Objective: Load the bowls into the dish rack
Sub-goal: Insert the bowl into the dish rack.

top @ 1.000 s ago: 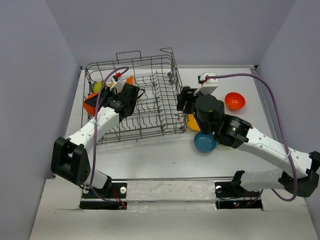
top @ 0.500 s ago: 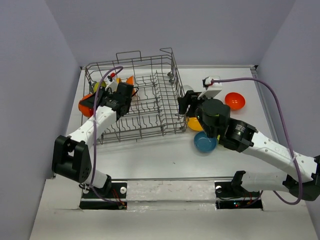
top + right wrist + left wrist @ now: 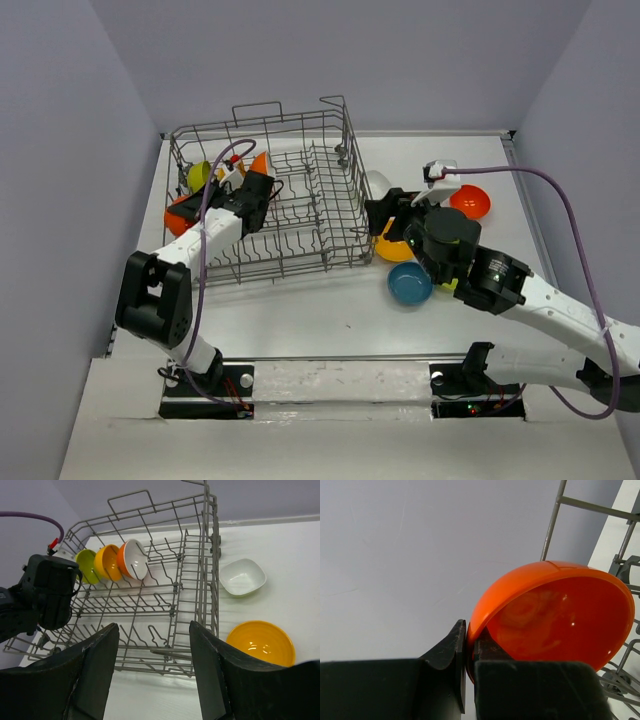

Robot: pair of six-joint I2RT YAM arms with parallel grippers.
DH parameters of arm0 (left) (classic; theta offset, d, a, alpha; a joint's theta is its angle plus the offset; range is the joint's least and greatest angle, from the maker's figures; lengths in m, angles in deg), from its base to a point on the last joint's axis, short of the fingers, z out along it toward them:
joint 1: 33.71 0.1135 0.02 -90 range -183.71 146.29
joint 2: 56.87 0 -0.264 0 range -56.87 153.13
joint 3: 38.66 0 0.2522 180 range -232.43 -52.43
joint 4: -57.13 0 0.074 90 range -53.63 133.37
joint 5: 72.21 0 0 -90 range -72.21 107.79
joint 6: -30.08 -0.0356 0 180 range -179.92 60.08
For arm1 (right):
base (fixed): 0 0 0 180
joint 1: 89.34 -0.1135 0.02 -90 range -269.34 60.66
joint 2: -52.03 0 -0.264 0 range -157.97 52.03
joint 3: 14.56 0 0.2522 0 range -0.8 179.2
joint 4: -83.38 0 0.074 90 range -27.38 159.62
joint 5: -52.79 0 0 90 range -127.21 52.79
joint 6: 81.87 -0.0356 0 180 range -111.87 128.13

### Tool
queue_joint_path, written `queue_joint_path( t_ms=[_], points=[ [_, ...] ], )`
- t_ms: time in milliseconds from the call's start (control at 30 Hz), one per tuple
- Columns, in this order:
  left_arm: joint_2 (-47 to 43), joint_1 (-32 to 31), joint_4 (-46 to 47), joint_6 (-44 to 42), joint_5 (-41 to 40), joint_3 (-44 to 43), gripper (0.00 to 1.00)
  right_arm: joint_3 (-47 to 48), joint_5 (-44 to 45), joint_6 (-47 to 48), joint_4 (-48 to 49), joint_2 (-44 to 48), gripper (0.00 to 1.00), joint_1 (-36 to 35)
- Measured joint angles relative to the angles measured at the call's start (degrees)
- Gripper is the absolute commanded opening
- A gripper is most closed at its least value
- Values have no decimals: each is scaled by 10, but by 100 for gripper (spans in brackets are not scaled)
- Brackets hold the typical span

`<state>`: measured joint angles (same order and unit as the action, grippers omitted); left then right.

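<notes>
The left end effector (image 3: pixel 469 642) is clenched on the rim of a red-orange bowl (image 3: pixel 555 620), held tilted by the left wall of the dish rack (image 3: pixel 300 215). In the rack's far left corner, three bowls are stood on edge in a row: a lime green bowl (image 3: pixel 86 565), an orange-yellow bowl (image 3: pixel 107 561) and a white-faced bowl (image 3: pixel 135 558). The right end effector (image 3: pixel 154 630) is held released and empty just right of the rack. On the tabletop (image 3: pixel 300 310) there, a white bowl (image 3: pixel 242 576), a second orange-yellow bowl (image 3: pixel 260 642), a teal blue bowl (image 3: pixel 410 284) and, farthest right, a second red-orange bowl (image 3: pixel 470 202) are seen.
</notes>
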<state>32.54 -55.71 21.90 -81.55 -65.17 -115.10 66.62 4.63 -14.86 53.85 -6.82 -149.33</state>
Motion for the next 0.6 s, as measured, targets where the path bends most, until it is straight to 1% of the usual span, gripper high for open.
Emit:
queue_joint_path(
  t_ms=[333,600],
  points=[
    [13,6,-16,16,0,0,0,-17,-3,-4,1,25,64,0],
    [13,12,-16,16,0,0,0,-23,-5,-7,1,26,64,0]
  ],
)
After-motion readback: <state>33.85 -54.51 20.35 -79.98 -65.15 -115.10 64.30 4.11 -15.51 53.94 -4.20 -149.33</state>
